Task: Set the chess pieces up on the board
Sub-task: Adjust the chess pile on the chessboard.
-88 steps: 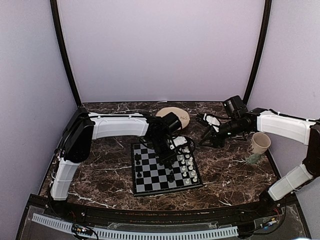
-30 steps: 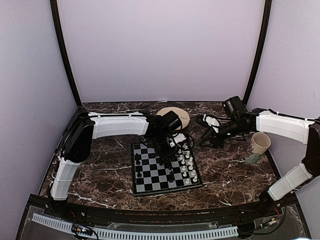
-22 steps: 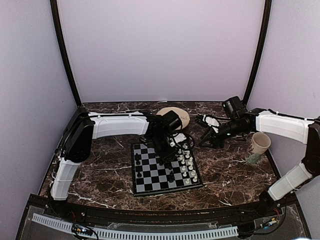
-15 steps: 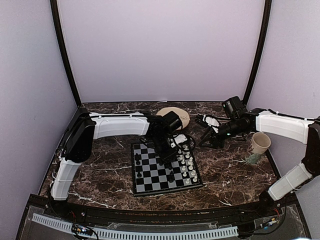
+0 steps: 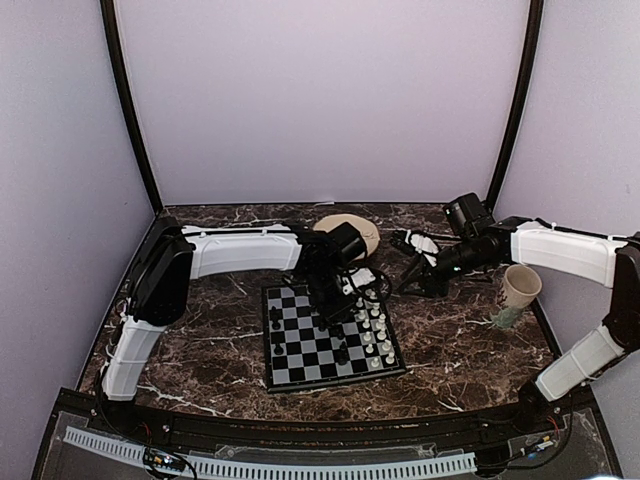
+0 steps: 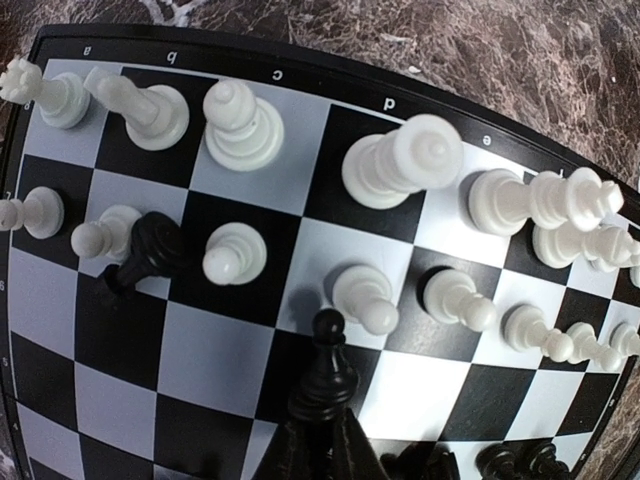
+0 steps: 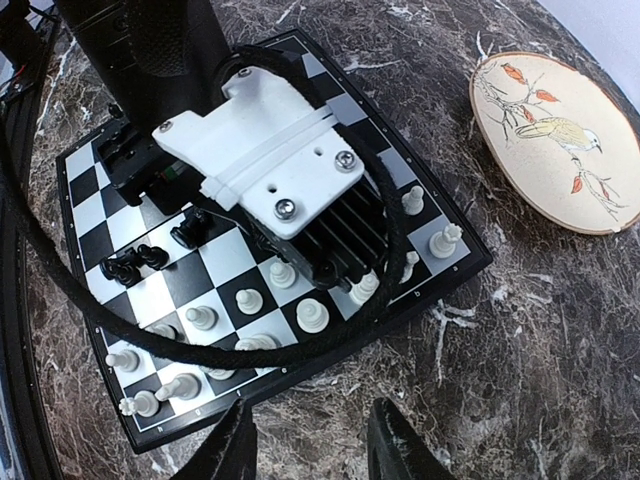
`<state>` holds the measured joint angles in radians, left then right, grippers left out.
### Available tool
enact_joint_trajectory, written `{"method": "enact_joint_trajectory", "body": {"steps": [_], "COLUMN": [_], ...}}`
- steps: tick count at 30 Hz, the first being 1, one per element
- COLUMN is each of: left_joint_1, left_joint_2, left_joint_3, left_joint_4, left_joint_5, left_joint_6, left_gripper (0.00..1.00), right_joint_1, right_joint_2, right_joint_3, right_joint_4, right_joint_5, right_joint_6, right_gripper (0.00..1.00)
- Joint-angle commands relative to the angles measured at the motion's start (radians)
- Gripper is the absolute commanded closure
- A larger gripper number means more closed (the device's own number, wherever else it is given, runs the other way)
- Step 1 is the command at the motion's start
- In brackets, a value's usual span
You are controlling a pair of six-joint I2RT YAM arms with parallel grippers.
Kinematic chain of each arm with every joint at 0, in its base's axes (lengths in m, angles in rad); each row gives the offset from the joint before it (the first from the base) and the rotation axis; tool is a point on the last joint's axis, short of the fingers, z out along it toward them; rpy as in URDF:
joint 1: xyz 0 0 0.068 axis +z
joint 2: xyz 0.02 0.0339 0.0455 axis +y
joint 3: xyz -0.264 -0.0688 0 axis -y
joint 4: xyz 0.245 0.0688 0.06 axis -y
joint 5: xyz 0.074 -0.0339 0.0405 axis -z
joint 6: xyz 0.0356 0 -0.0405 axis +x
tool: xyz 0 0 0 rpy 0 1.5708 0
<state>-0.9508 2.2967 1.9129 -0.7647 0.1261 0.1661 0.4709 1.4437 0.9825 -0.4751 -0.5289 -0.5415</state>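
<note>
Checking progress: the board (image 5: 300, 365) lies on the tabletop (image 5: 460, 350) between the two arms; white pieces (image 6: 405, 160) stand in two rows along the lettered edge, so that side looks close to done, though I cannot confirm every square is correct.

Black side is much less advanced, as I judge it; only a few black pieces (image 5: 277, 322) stand near the opposite edge, and others sit loose in mid-board; one tipped black pawn (image 6: 150, 248) leans in among the white pawns and will need moving.

Left tool (image 6: 318, 440) is low over the board, fingers pinched nearly together on the base of a tilted black piece (image 6: 325, 365) that is just in front of the white pawn row; whether it is lifted off the square I cannot tell.

Right tool (image 7: 312, 430) hovers off the board's edge, fingers apart, holding nothing.

Plate (image 7: 550, 140) and cup (image 5: 520, 285) stand off the board.

Remaining: carry black pieces to their own rows.
</note>
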Motion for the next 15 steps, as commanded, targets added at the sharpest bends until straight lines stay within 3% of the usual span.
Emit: {"method": "enact_joint_trajectory", "body": {"steps": [1,10,15], "left_joint_1": [0.003,0.013,0.025], "left_joint_2": [-0.051,-0.167,-0.288], "left_joint_3": [0.014,-0.062,-0.206], "left_joint_4": [-0.058,0.013,0.133], "left_joint_5": [-0.035,-0.01,0.018], "left_joint_6": [0.02,0.017,0.006], "left_gripper": [0.91,0.92,0.92], "right_joint_1": [-0.005,-0.002,-0.003], "right_joint_2": [0.004,0.021,0.034], "right_joint_3": [0.025,0.087,0.162], "right_joint_4": [-0.002,-0.017,-0.003], "right_joint_5": [-0.034,-0.075,-0.066], "right_joint_6": [-0.001,0.06,0.173], "right_gripper": [0.62,0.61,0.62]}}
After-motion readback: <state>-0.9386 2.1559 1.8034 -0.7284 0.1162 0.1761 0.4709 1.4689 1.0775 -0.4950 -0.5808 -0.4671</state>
